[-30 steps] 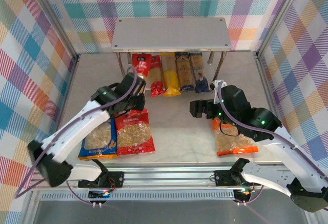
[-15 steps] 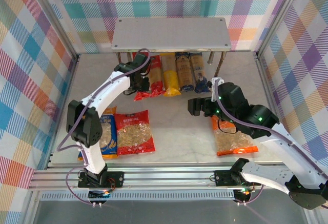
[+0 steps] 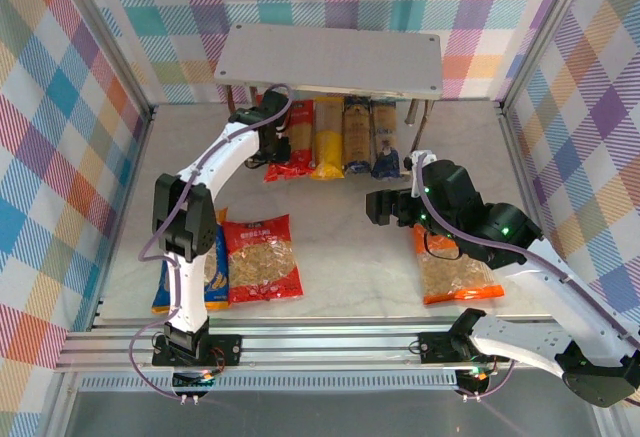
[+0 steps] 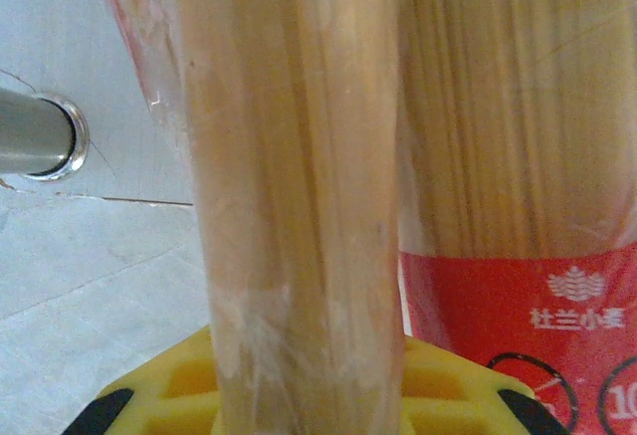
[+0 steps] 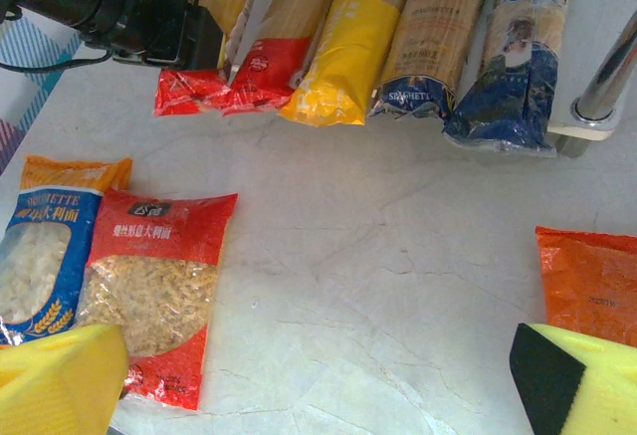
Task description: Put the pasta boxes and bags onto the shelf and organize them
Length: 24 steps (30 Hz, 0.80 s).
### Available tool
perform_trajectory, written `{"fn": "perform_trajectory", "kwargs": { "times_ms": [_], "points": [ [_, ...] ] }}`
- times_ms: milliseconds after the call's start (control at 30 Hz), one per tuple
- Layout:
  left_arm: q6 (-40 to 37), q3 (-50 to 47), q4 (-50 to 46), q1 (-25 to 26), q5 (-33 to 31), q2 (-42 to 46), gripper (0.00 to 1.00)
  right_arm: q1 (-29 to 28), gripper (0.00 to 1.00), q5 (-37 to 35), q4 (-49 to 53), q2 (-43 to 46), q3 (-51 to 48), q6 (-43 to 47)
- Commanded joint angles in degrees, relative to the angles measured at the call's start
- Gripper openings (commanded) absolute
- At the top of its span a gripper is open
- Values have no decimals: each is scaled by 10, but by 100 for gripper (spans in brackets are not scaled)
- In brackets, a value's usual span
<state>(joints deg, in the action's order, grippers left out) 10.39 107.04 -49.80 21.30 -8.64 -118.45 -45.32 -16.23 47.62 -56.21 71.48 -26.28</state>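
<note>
Red pack (image 3: 274, 170), leftmost of five under the shelf (image 3: 330, 62) at twelve o'clock, is clamped in the left gripper (image 3: 270, 143). The right gripper (image 3: 386, 207) hangs with its jaws spread wide and empty. Bags (image 3: 262, 257) lie at seven and four o'clock.

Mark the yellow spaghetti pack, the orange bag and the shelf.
yellow pack (image 5: 343, 62), right wrist view, on its yellow wrapper.
orange bag (image 3: 455, 277), top view, on its clear window.
shelf (image 3: 330, 62), top view, middle of the upper board.
</note>
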Motion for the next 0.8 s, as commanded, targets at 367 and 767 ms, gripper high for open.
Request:
{"fn": "perform_trajectory", "kwargs": {
  "times_ms": [367, 767],
  "points": [
    [-48, -21, 99, -5, -74, 20, 1, 2, 99, -3, -11, -19, 7, -5],
    [-55, 5, 120, -5, -92, -15, 15, 2, 99, -4, -8, -24, 7, -9]
  ]
}}
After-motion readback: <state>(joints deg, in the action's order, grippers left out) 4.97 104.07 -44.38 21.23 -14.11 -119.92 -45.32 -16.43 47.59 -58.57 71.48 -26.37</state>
